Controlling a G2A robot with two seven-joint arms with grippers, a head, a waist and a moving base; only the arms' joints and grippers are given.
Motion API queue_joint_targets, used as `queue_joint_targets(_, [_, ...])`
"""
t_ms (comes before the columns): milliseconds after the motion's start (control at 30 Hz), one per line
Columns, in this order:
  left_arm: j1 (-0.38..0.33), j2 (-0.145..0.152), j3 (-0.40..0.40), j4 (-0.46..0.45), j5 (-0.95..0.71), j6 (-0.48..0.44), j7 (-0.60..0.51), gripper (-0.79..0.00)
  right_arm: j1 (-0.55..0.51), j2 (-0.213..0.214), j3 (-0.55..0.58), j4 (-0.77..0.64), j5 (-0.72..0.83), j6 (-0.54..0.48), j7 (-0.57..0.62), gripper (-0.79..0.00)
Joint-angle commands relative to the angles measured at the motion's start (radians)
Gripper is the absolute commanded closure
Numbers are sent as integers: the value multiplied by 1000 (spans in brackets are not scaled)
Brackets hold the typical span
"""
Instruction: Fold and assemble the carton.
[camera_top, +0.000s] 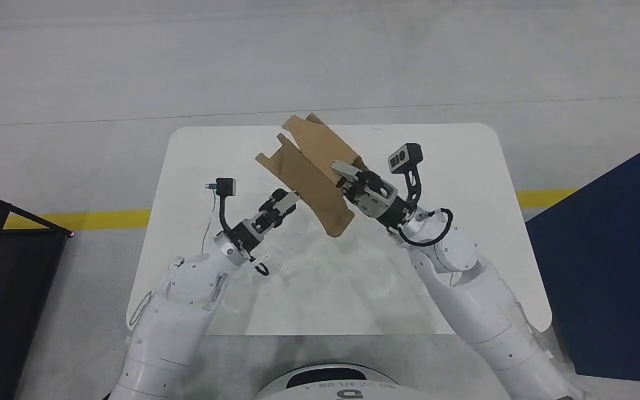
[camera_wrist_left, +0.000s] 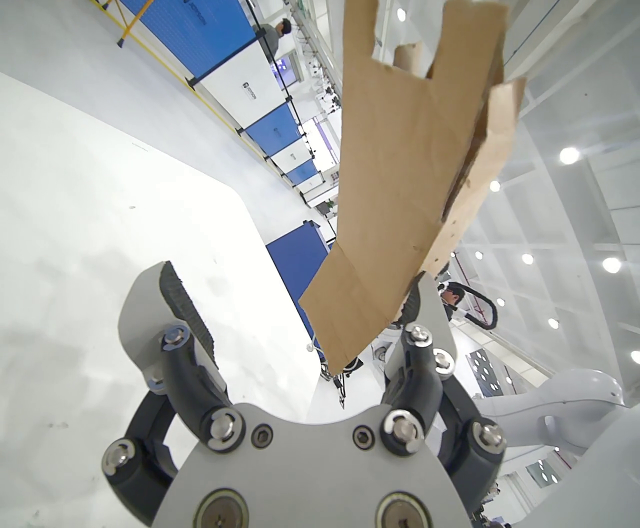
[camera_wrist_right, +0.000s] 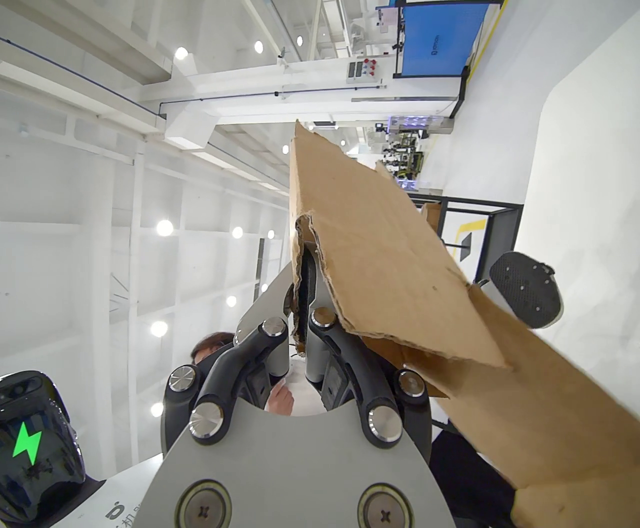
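Top view shows the flattened carton (camera_top: 318, 172) tilted above the far middle of the table (camera_top: 200, 160), right gripper (camera_top: 346, 174) pinching one edge, left gripper (camera_top: 288, 202) spread wide just beside its lower flap, so I judge this single thin grip may let it swing or slip.

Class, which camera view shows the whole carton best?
The top view: the carton appears whole, tilted above the table, the right end effector gripping one edge. The left wrist view shows one notched panel close up; the right wrist view shows the gripped edge.
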Motion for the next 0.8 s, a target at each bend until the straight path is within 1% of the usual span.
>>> queue_joint_targets(0, [-4,0,-2,3,-6,1,6,-785,3,-1,1,3,-2,5,6,0])
queue_joint_targets(267, [-15,2,-8,19,3,8,23,-785,17,-5,-15,16,17,49,58,0])
queue_joint_targets(533, [-11,3,-24,50,-22,21,63,-785,24,-12,-7,29,59,28,51,0])
queue_joint_targets(700, [13,8,-57,43,-15,38,84,-785,24,-13,-3,30,71,26,47,0])
queue_joint_targets(767, [13,8,-57,43,-15,38,84,-785,24,-13,-3,30,71,26,47,0])
